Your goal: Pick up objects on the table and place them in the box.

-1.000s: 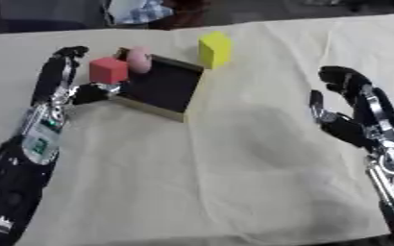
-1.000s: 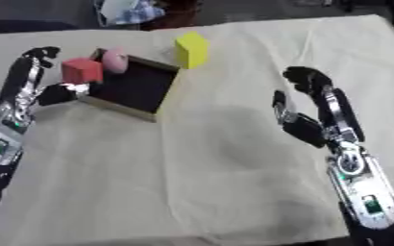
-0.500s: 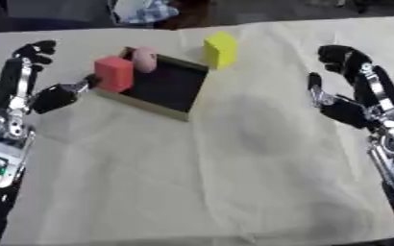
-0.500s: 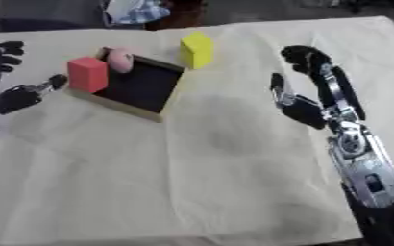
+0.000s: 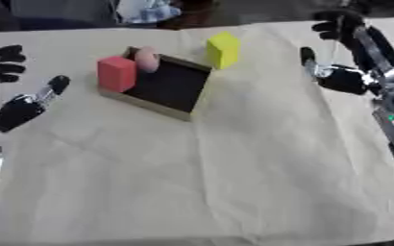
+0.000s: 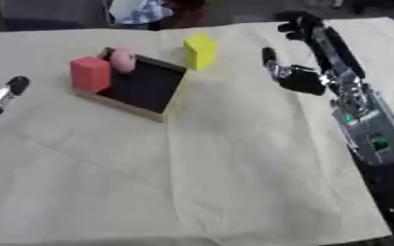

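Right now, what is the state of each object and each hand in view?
box: on the table, open top.
red block: upright at the box's left edge.
pink object: at the box's far corner.
yellow block: upright, outside the box.
left hand: open, holding nothing.
right hand: open, holding nothing.

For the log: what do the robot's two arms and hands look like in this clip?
Both are mostly black with silver metal at the joints. The right hand has black fingers on silver links; its grey forearm carries small green markings. The left hand has dark fingers with rounded black tips and a silver link at the thumb.
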